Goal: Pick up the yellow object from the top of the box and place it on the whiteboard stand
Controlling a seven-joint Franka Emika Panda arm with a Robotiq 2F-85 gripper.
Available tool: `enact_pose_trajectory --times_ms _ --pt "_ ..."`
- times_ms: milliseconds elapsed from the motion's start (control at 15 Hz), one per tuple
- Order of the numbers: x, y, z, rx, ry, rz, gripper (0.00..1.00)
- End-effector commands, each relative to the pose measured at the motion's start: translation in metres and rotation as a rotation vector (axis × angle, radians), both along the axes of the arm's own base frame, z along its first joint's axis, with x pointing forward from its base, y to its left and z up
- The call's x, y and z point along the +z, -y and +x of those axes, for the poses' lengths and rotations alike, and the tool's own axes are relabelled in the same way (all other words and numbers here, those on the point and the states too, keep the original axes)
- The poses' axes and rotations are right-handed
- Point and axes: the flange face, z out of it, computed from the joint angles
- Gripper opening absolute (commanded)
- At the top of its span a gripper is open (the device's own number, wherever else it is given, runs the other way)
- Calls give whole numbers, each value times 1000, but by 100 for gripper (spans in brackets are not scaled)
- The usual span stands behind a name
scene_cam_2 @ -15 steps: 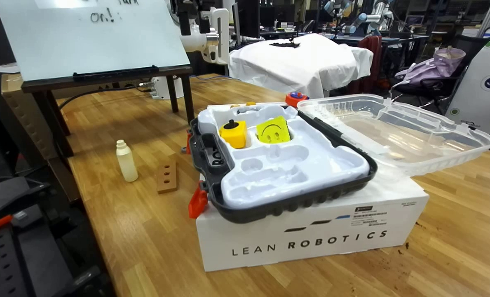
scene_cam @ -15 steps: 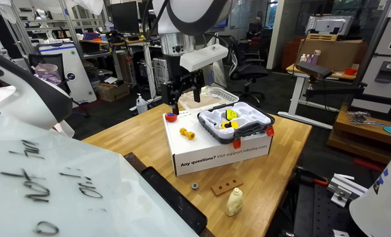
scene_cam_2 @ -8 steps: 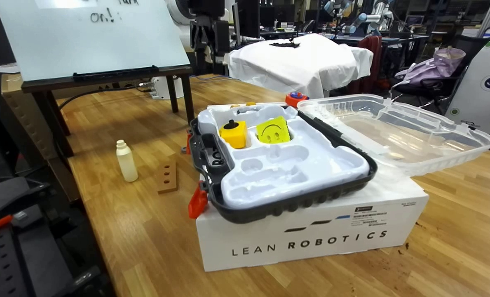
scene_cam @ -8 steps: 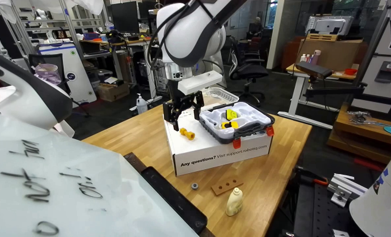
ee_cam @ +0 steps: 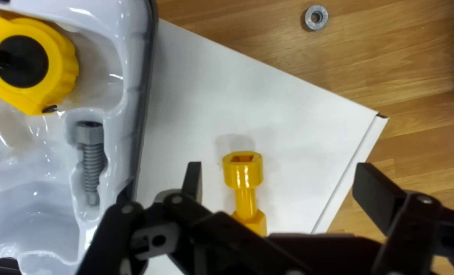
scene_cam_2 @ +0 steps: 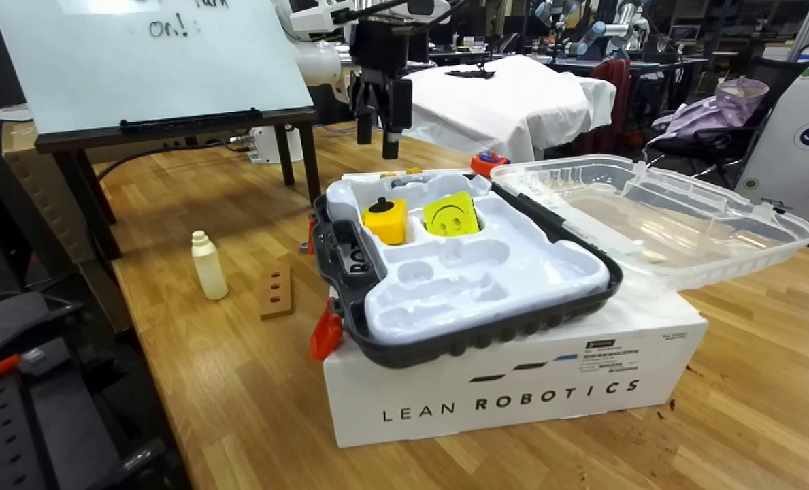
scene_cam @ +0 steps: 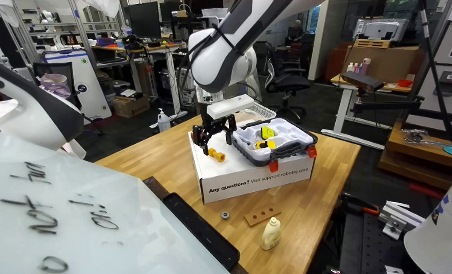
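The yellow bolt-shaped object (scene_cam: 217, 155) lies on the white box (scene_cam: 256, 184). In the wrist view it shows as a yellow bolt (ee_cam: 243, 173) with its lower end hidden behind the gripper. In an exterior view only a sliver (scene_cam_2: 414, 171) shows behind the case. My gripper (scene_cam: 217, 147) is open and empty above the box. In the wrist view the jaws (ee_cam: 279, 172) stand wide on both sides of the object, which is nearer the left finger. The gripper (scene_cam_2: 377, 146) is above the box top. The whiteboard (scene_cam_2: 166, 75) rests on a dark stand (scene_cam_2: 179, 133); its black tray (scene_cam: 202, 228) also shows.
An open case (scene_cam_2: 486, 265) on the box, close to the left finger, holds a yellow block with a black knob (scene_cam_2: 386, 221) and a yellow-green smiley block (scene_cam_2: 452, 214). A bottle (scene_cam: 271, 234), holed wooden block (scene_cam: 262, 215) and grey ring (scene_cam: 225, 215) are on the table.
My gripper has come down from above the box's far end to near the yellow object, moving rightward and down in an exterior view. The fingers stay open. The objects have not moved.
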Motion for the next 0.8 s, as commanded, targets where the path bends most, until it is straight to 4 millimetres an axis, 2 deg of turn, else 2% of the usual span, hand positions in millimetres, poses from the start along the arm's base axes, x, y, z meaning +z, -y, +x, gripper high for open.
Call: enact_pose_trajectory --times_ms 0,400,733 --pt "1 0 1 1 1 0 100" --pt "5 -1 5 -11 28 1 100" --pt "6 2 14 56 50 -20 100"
